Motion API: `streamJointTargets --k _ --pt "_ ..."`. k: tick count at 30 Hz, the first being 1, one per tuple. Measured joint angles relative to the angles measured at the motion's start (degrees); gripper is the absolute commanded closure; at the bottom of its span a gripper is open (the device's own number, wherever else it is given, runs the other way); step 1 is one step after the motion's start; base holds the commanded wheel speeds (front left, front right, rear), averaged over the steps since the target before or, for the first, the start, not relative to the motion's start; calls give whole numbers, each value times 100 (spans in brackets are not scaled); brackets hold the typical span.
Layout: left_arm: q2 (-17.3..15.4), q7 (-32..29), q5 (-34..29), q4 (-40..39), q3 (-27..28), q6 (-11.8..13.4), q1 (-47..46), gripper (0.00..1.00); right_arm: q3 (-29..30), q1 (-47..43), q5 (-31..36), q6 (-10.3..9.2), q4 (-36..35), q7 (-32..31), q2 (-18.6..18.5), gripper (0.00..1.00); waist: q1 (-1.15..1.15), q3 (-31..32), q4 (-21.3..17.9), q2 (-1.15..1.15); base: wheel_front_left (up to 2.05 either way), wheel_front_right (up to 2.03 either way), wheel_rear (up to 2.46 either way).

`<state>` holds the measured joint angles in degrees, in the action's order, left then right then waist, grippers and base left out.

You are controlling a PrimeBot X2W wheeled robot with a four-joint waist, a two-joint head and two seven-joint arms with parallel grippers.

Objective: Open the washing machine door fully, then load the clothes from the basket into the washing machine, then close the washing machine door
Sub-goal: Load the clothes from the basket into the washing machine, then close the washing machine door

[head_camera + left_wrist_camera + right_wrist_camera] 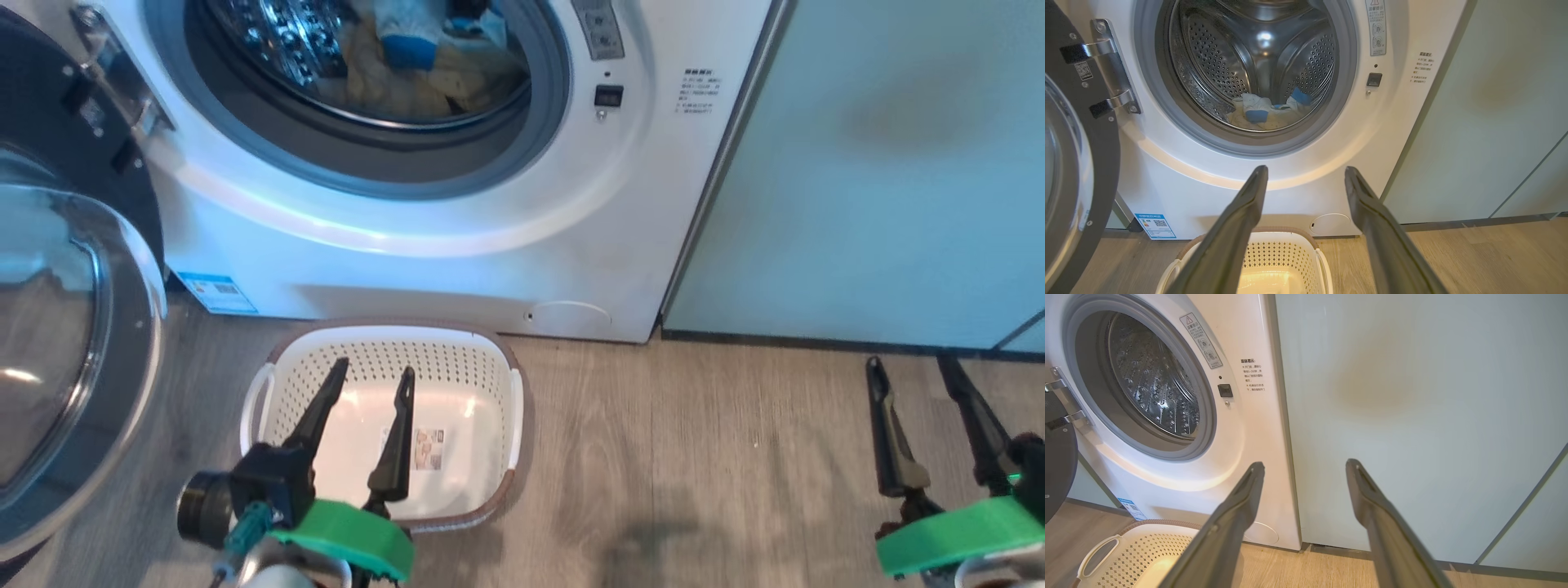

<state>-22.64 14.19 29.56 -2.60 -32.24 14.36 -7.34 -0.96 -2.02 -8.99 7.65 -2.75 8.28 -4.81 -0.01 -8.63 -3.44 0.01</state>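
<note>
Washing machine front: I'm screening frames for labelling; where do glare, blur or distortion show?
Head view: a bluish glare band crosses the washing machine below the drum ring, and the washing machine door reflects light. Left wrist view: the band glows warm; the left fingers are soft. Right wrist view: the right fingers blur, and the machine's edge tilts.

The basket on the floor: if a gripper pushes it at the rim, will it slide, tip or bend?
The basket is probably light: perforated plastic, with only a paper label visible inside. It likely slides on the smooth floor. Low and wide, it should not tip; the thin wall may flex.
</note>
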Motion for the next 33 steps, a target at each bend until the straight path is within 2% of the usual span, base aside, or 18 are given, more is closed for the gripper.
streamJointTargets --k 14,33 --pt "31 0 -87 14 25 0 457 0 41 -470 111 0 -355 -226 133 0 0 504 4 0 0 0 0" --pt "55 0 -198 56 34 0 497 0 80 -487 151 0 -414 -333 162 0 1 562 55 0 0 0 0"
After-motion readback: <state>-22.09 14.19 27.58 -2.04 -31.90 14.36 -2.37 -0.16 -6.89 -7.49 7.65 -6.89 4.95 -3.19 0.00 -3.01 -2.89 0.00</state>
